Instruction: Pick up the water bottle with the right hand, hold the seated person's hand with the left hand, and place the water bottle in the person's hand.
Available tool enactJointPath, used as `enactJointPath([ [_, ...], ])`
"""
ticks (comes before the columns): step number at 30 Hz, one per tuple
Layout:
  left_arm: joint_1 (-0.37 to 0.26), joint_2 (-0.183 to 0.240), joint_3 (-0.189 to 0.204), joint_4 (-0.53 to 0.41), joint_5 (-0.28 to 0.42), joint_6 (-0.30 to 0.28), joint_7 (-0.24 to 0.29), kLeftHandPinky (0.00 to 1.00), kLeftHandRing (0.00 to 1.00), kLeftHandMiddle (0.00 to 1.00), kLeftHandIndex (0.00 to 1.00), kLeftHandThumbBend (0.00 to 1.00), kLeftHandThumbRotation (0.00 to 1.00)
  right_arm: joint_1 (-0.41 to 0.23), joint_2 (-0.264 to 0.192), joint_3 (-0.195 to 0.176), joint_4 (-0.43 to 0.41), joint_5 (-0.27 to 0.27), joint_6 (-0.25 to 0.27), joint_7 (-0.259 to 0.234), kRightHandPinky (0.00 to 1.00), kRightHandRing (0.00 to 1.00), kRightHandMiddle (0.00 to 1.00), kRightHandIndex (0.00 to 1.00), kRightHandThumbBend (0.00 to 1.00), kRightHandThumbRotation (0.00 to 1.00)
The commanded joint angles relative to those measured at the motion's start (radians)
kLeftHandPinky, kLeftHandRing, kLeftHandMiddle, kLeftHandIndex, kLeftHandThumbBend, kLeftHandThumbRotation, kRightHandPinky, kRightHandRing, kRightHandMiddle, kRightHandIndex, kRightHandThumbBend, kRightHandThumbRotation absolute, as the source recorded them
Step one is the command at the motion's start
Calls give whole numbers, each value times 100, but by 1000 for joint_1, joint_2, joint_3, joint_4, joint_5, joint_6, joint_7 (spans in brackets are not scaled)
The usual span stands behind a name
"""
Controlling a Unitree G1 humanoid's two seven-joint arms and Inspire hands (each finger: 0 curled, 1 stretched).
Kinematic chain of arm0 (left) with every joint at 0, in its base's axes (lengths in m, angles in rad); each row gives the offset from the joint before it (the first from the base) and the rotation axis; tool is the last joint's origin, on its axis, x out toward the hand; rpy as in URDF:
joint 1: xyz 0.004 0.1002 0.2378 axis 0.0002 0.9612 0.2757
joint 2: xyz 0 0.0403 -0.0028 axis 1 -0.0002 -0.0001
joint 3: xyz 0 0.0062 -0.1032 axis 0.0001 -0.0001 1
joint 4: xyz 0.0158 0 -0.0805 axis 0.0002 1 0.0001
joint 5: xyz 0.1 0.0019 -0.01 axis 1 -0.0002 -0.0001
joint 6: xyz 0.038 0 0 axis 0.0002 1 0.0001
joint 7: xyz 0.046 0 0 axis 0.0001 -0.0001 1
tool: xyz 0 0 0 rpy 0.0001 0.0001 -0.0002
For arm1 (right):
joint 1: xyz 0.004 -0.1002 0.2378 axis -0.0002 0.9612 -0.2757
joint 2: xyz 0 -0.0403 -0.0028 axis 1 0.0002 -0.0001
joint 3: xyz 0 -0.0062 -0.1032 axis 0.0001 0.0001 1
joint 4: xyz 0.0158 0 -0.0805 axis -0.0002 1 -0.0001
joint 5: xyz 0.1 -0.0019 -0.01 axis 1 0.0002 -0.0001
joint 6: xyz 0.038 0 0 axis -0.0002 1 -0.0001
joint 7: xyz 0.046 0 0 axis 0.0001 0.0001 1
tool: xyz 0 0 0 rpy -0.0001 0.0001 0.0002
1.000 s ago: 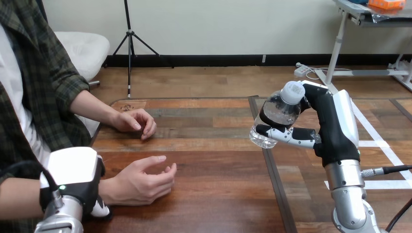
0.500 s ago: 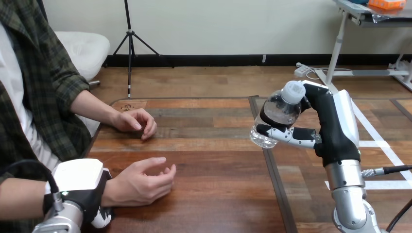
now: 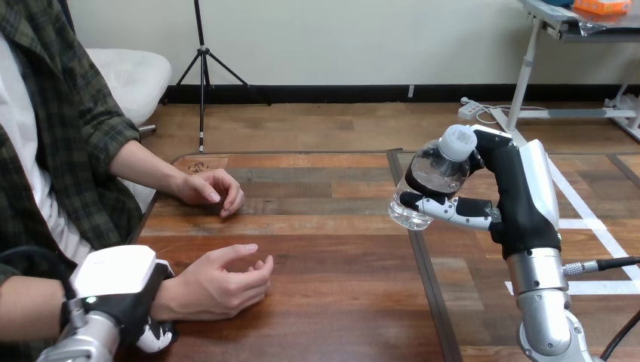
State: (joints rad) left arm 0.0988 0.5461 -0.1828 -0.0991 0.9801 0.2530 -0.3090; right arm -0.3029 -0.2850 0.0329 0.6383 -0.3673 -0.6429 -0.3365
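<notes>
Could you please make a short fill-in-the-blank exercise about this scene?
1. The right hand holds a water bottle with a ____ cap.
2. The left hand is curled round the person's ____.
3. The person's farther hand rests on the wooden ____.
Missing words: white; wrist; table.

Water bottle (image 3: 430, 177) clear, cap (image 3: 457, 142) white; table (image 3: 332, 249) brown wood-grain.
</notes>
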Motion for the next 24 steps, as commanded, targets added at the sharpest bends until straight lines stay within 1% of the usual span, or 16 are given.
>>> enactJointPath([
  [1, 28, -19, -49, 52, -68, -86, 36, 58, 58, 60, 61, 85, 0, -78, -25, -24, -13, 12, -26, -13, 42, 45, 49, 45, 73, 0],
  [7, 29, -15, -51, 61, -91, -115, 72, 53, 54, 57, 58, 83, 0, -79, -24, -24, -12, 10, -22, -16, 42, 45, 49, 45, 74, 0],
  [11, 34, -20, -48, 74, -113, -155, 134, 52, 53, 56, 56, 83, 0, -80, -25, -24, -10, 10, -25, -15, 42, 45, 48, 45, 74, 0],
  [16, 35, -19, -53, 88, -121, -184, 183, 50, 52, 55, 55, 82, 0, -80, -25, -24, -9, 12, -26, -13, 42, 45, 48, 45, 74, 0],
  [19, 35, -23, -54, 95, -123, -200, 219, 50, 52, 55, 55, 82, 0, -81, -25, -24, -8, 13, -26, -12, 42, 45, 49, 45, 74, 0],
  [20, 35, -25, -53, 100, -126, -212, 238, 50, 52, 55, 55, 82, 0, -82, -25, -24, -7, 14, -26, -12, 42, 45, 49, 45, 74, 0],
  [22, 34, -27, -53, 109, -132, -227, 259, 50, 52, 55, 55, 82, 0, -82, -25, -24, -5, 15, -27, -11, 42, 45, 49, 46, 74, 0],
  [24, 36, -36, -47, 124, -146, -256, 313, 49, 51, 54, 54, 82, 0, -83, -24, -25, -6, 14, -24, -13, 42, 45, 49, 46, 74, 0],
])
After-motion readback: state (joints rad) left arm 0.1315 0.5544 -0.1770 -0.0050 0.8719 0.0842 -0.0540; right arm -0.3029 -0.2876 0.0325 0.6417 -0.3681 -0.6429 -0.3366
